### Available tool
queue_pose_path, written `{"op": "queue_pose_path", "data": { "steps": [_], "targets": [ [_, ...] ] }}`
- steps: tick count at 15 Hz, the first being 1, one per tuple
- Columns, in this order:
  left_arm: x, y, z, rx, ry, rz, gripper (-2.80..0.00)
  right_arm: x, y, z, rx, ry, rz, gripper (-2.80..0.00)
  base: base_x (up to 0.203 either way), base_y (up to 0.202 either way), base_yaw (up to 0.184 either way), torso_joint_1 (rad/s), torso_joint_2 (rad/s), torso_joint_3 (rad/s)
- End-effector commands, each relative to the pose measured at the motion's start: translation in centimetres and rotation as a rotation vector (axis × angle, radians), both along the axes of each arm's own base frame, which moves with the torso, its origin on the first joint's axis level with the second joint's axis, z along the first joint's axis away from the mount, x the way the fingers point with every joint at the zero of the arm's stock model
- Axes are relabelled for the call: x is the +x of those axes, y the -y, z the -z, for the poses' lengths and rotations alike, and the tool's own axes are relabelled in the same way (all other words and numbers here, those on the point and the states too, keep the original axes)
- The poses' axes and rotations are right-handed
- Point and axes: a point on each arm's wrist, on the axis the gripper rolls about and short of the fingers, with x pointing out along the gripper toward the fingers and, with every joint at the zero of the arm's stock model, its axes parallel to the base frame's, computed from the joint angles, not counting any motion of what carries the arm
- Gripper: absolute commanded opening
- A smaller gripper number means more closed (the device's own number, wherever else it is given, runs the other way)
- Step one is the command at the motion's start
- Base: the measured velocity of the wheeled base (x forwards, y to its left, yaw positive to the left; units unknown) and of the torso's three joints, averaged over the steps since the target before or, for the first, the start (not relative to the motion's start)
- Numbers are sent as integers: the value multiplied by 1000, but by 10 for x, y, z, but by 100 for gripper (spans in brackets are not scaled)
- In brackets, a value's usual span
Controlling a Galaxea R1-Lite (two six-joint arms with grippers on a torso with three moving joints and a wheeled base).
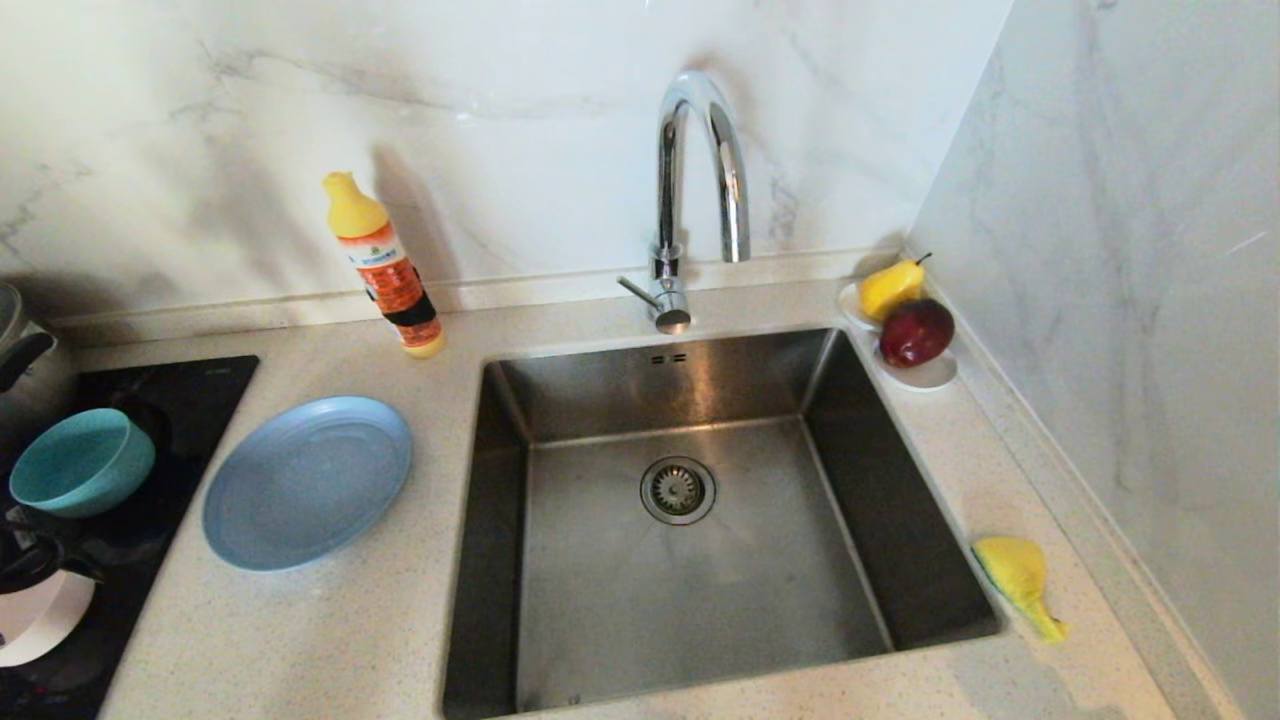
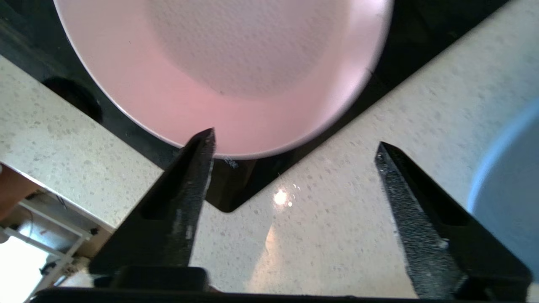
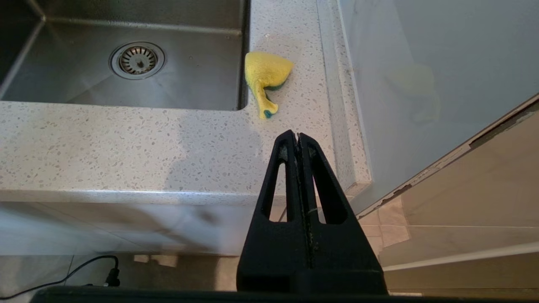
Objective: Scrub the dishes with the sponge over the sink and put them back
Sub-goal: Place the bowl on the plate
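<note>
So sink (image 1: 700, 600) bare; L gripper (image 2: 294, 147) apart by pink bowl (image 2: 236, 71); R gripper (image 3: 298, 136) pinched together.

- The sink (image 1: 690, 500) sits in the counter (image 1: 300, 640) before me, the tap (image 1: 690, 200) behind it.
- The plate (image 1: 308, 482) lies left of the sink, the hob (image 1: 150, 420) beyond it.
- Two bowls (image 1: 82, 462) rest on the hob.
- The sponge (image 1: 1015, 578) lies at the sink's right edge.
- The fruit dish (image 1: 925, 372) stands at its far right corner.
</note>
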Motion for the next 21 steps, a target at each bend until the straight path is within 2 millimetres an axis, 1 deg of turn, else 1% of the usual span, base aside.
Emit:
{"op": "queue_pose_path", "data": {
  "steps": [1,6,11,12,17,19,21],
  "targets": [
    [3,-9,11,-18,-15,-16,0,0,0,0,0,0,-1,-280,0,0,0,0,0,0],
    [6,-22,24,-22,-20,-39,0,0,0,0,-2,0,-1,-280,0,0,0,0,0,0],
    [10,-25,33,-69,-17,-27,0,0,0,0,0,0,-1,-280,0,0,0,0,0,0],
    [10,-26,34,-71,-19,-27,-280,0,0,0,0,0,-1,-280,0,0,0,0,0,0],
    [14,-34,46,-83,-31,-39,-280,0,0,0,0,0,-1,-280,0,0,0,0,0,0],
    [11,-37,44,-74,-23,-52,-280,0,0,0,0,0,-1,-280,0,0,0,0,0,0],
    [8,-36,33,-52,1,-55,-280,0,0,0,-1,0,-1,-280,0,0,0,0,0,0]
  ]
}}
